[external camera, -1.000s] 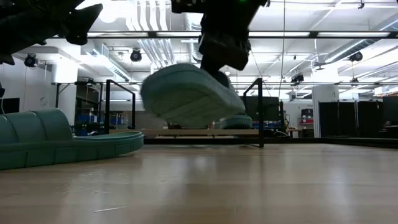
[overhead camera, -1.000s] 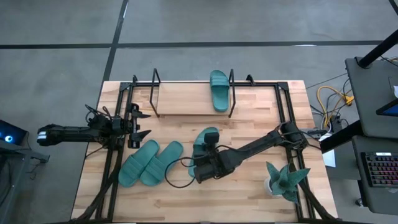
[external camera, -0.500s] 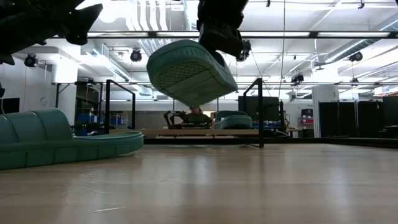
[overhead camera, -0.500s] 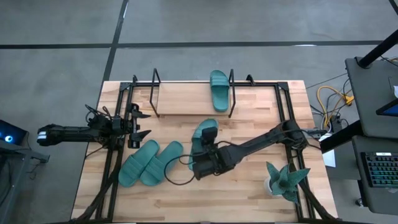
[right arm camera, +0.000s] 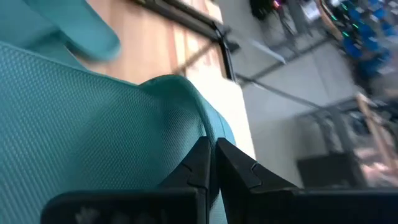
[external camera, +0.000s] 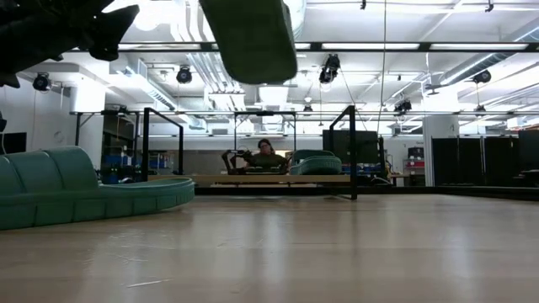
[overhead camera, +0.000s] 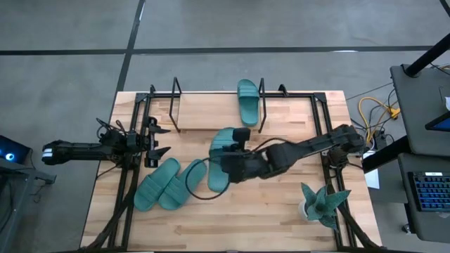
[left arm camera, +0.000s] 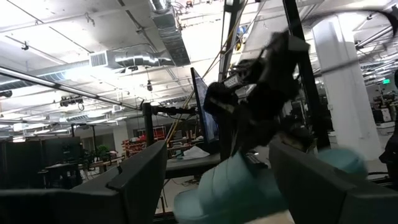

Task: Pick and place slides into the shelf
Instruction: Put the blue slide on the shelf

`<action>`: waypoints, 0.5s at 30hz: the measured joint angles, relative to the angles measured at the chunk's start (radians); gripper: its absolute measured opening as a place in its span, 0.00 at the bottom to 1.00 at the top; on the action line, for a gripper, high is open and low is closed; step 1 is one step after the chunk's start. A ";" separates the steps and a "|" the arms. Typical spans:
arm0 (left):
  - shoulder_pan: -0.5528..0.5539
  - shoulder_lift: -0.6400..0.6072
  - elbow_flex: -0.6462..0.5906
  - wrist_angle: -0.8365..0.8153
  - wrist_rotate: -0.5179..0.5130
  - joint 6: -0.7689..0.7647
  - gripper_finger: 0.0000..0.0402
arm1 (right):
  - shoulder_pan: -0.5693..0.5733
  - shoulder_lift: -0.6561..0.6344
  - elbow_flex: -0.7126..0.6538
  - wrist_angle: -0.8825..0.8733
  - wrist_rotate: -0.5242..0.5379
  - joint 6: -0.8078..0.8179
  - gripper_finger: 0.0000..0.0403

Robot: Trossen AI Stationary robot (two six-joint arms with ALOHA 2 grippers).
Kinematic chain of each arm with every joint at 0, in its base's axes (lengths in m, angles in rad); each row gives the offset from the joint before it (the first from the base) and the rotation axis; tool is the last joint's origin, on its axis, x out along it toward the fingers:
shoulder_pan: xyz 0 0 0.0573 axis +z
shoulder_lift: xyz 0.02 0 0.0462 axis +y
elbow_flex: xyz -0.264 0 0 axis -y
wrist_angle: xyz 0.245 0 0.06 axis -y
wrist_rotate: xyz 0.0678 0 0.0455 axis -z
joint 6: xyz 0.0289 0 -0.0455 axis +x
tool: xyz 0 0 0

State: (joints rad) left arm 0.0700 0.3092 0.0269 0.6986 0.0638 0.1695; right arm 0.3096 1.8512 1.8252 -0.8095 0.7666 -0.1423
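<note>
My right gripper [overhead camera: 228,166] is shut on one teal slide [overhead camera: 219,160] and holds it high above the table's middle; the low view shows only its sole [external camera: 253,34] at the top. Two more slides [overhead camera: 167,185] lie side by side, soles down, on the table's left part. Another slide [overhead camera: 247,102] lies across the shelf [overhead camera: 204,116], which stands at the table's far edge. My left gripper [overhead camera: 160,140] waits open at the table's left side, touching nothing. My right gripper pinches a thin teal edge of the slide [right arm camera: 214,127] between its two shut fingers; it looks like the strap's edge, beside the textured surface [right arm camera: 74,124]. The fingers come from the table's right, slanting down. The slide hangs lifted clear of the table, tilted.
A teal spiky ornament [overhead camera: 323,204] stands at the table's near right. A dark cable [overhead camera: 197,193] loops over the wood beside the two lying slides. Black frame rails [overhead camera: 126,190] run along the table's left and right sides. A person sits in the room beyond the shelf [external camera: 268,153].
My right gripper has risen, staying shut on the slide, and gone a little toward the table's far edge. The slide has gone from low over the table to high above it and has tipped, so the low view now shows only its sole.
</note>
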 joint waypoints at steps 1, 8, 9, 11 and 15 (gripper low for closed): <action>0.000 0.000 0.000 0.000 0.000 0.000 0.67 | -0.005 -0.010 0.000 0.019 -0.024 -0.019 0.03; 0.000 0.000 0.000 0.000 0.000 0.000 0.67 | -0.072 -0.042 0.000 0.080 -0.192 -0.154 0.03; 0.000 0.000 0.000 0.000 0.000 0.000 0.67 | -0.086 -0.042 -0.001 0.092 -0.205 -0.165 0.03; 0.000 0.000 0.000 0.000 0.000 0.000 0.67 | -0.116 -0.042 -0.003 0.102 -0.241 -0.187 0.03; 0.000 0.000 0.000 0.000 0.000 0.000 0.67 | -0.175 -0.043 -0.029 0.151 -0.269 -0.263 0.03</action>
State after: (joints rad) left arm 0.0700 0.3096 0.0269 0.6987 0.0639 0.1696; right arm 0.1342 1.8086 1.7961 -0.6581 0.4974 -0.4058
